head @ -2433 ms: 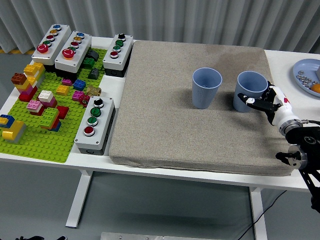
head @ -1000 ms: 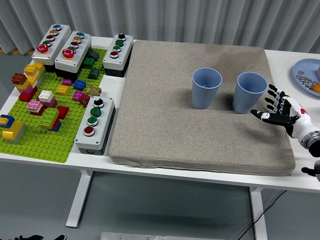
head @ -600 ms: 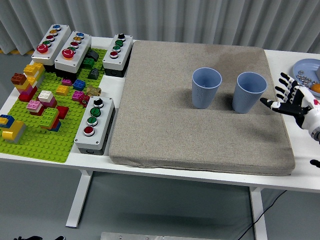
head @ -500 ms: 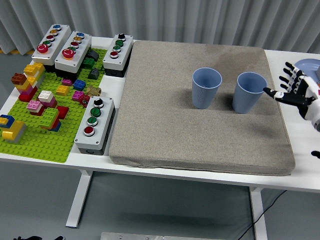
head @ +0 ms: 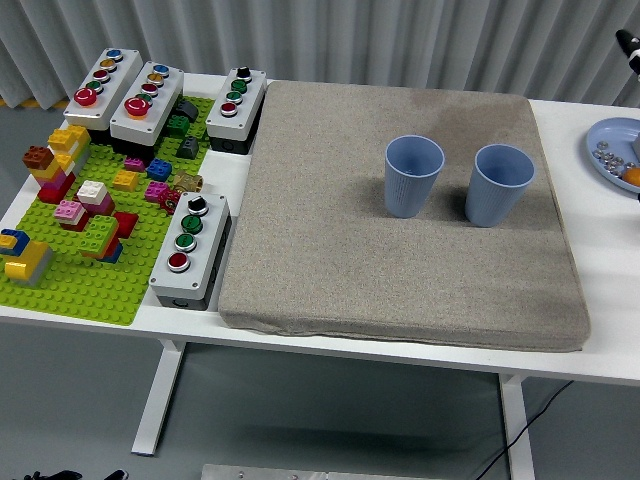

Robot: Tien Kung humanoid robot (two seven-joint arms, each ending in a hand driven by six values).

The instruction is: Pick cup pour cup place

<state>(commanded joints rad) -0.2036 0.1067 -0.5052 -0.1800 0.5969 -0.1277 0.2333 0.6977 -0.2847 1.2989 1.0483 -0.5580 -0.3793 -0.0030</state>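
Cups first — two blue cups stand upright on the grey mat (head: 400, 270), side by side with a gap between them, touching nothing. Left cup (head: 413, 176) sits near the mat's middle; right cup (head: 498, 184) is just beside it toward the mat's right edge. What is inside either one cannot be made out from this angle.

Right hand (head: 630, 48) — only a sliver shows at the top right corner, black and white, cut off by the frame edge. Cannot tell whether it is spread or curled. It holds nothing that can be seen. Both cups lie well apart from it, down and to the left; the right cup is the closer one. Left hand is just a sliver at the bottom left edge.

Blue plate (head: 606, 146) sits on the white table (head: 600, 360) below the hand, at the right edge, partly cropped, with small beads and something orange on it.

Far from the hand, at the table's left end: a green baseplate (head: 90, 280) with colourful bricks stuck on it, and four grey button boxes — two (head: 128, 96) at the back left, one (head: 236, 106) by the mat's top left corner, one (head: 190, 248) against the mat's left side.
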